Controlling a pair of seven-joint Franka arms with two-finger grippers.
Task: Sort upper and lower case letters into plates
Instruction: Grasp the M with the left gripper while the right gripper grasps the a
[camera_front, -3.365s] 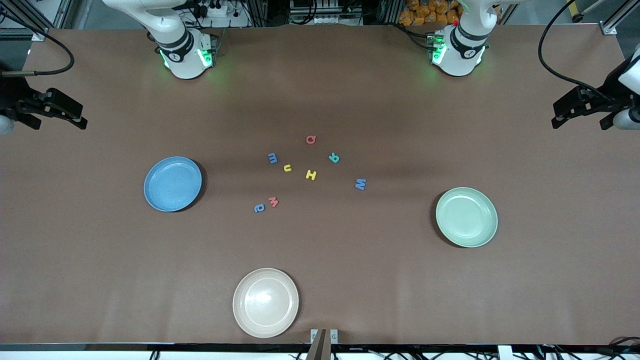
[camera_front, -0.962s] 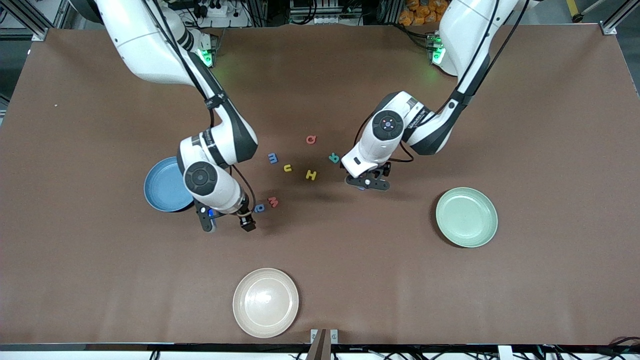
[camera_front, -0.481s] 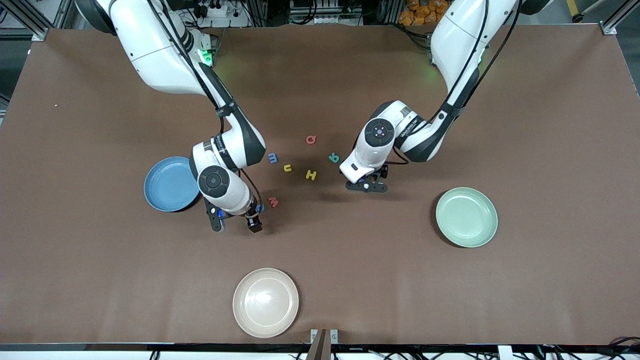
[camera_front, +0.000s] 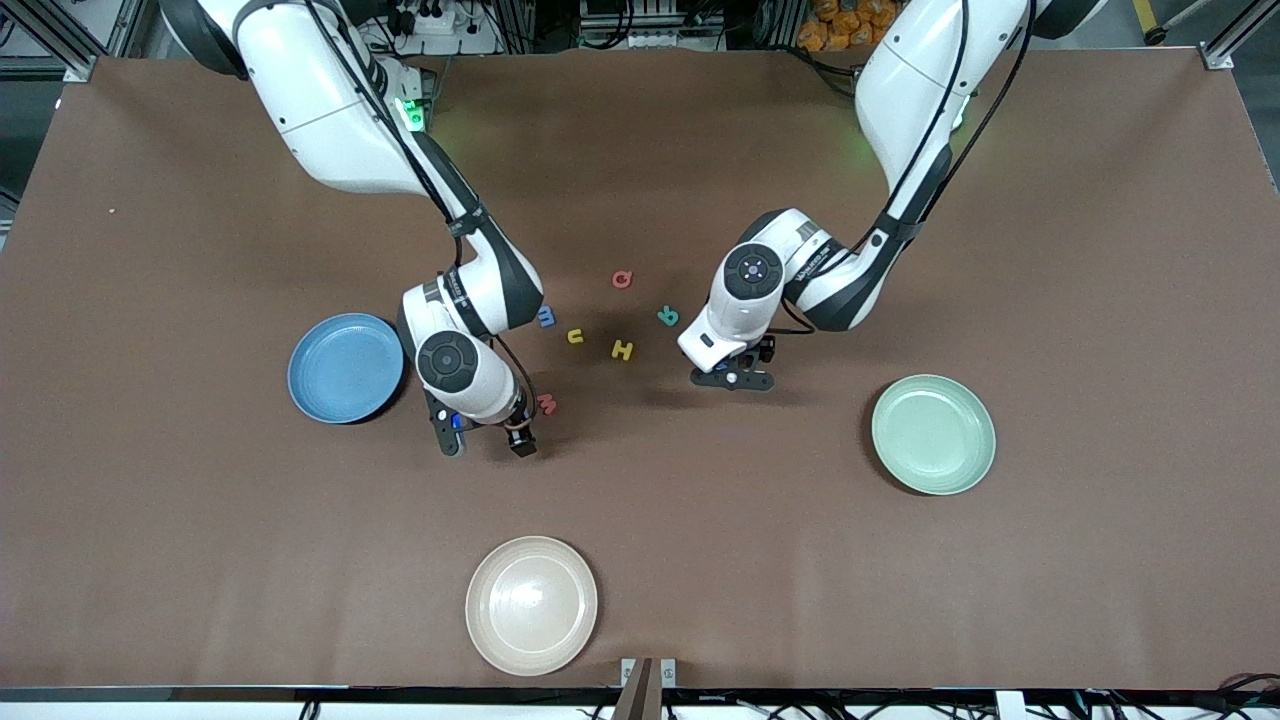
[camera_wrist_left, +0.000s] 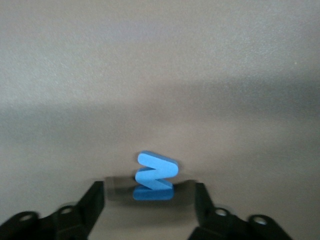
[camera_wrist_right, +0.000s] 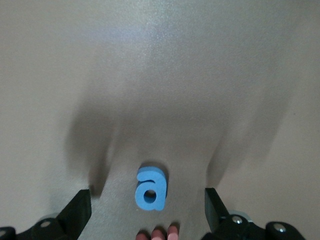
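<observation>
Nothing sorted yet: round blue plate (camera_front: 345, 367) and mint green plate (camera_front: 933, 434) sit bare. My left gripper (camera_wrist_left: 149, 200) straddles the chunky blue W (camera_wrist_left: 155, 176), my right gripper (camera_wrist_right: 148, 210) the blue lowercase a (camera_wrist_right: 150, 189), both spread apart.

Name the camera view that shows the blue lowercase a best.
The right wrist view: the blue a lies flat on the table, unobstructed, between the right claw's open fingers. In the front view the right arm hides it. The left wrist view does not show it.
</observation>
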